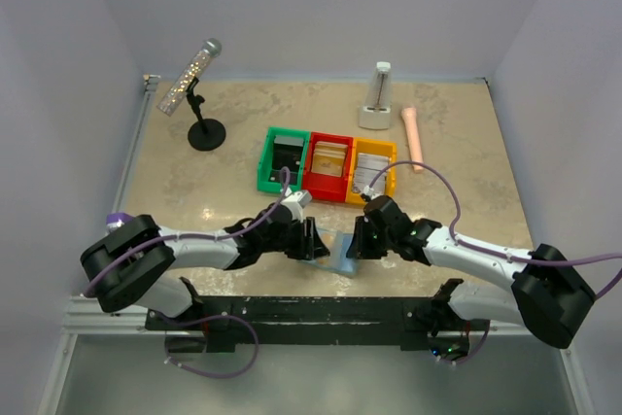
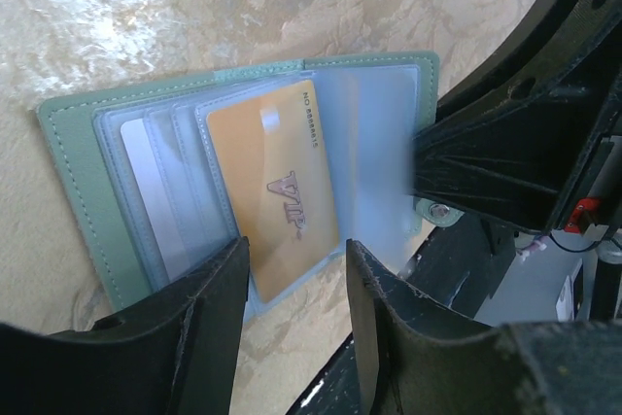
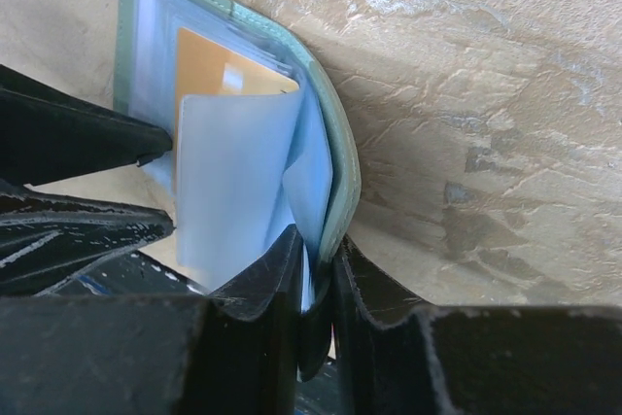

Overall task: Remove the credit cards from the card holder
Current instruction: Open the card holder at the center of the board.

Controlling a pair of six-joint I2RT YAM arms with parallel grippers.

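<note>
The card holder (image 2: 83, 182) lies open on the table, grey-green outside with pale blue clear pockets; it also shows in the top view (image 1: 335, 248) and the right wrist view (image 3: 335, 143). An orange card (image 2: 277, 191) marked VIP sits in a pocket, with greyish cards (image 2: 146, 191) tucked in pockets to its left. My left gripper (image 2: 292, 284) is open, its fingers straddling the orange card's near edge. My right gripper (image 3: 316, 274) is shut on the holder's right panel edge, pinching cover and blue sleeve. The orange card also shows in the right wrist view (image 3: 209, 70).
Green (image 1: 283, 158), red (image 1: 328, 164) and yellow (image 1: 373, 168) bins stand in a row behind the holder. A glittery microphone on a black stand (image 1: 204, 130), a white metronome (image 1: 377, 104) and a pink cylinder (image 1: 413, 138) sit at the back.
</note>
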